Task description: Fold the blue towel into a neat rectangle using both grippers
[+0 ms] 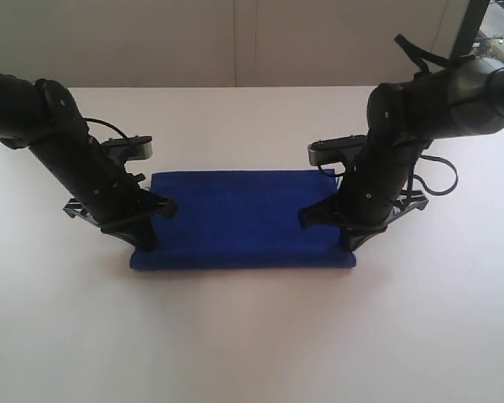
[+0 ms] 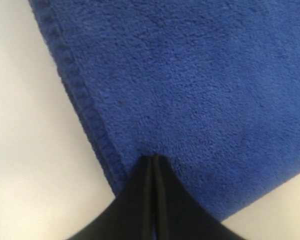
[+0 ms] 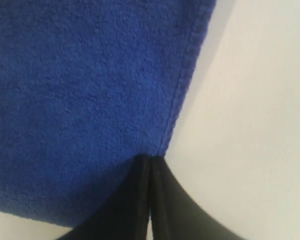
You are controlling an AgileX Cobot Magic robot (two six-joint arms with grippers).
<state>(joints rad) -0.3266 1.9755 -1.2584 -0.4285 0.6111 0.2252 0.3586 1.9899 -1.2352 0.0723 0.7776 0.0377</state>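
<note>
The blue towel (image 1: pixel 244 218) lies flat on the white table as a wide rectangle, its near edge looking doubled. My left gripper (image 1: pixel 143 243) stands on the near left corner and my right gripper (image 1: pixel 349 245) on the near right corner. In the left wrist view the left gripper (image 2: pixel 154 157) is shut, tips pressed into the towel (image 2: pixel 190 75) just inside its hem, with a sliver of blue between the fingers. In the right wrist view the right gripper (image 3: pixel 150 157) is shut with its tips at the hem of the towel (image 3: pixel 80 90). No white tag shows.
The white table (image 1: pixel 252 336) stretches bare in front of the towel and to both sides. A pale wall (image 1: pixel 235 42) runs behind the table's far edge. Black cables (image 1: pixel 437 172) hang from the right arm.
</note>
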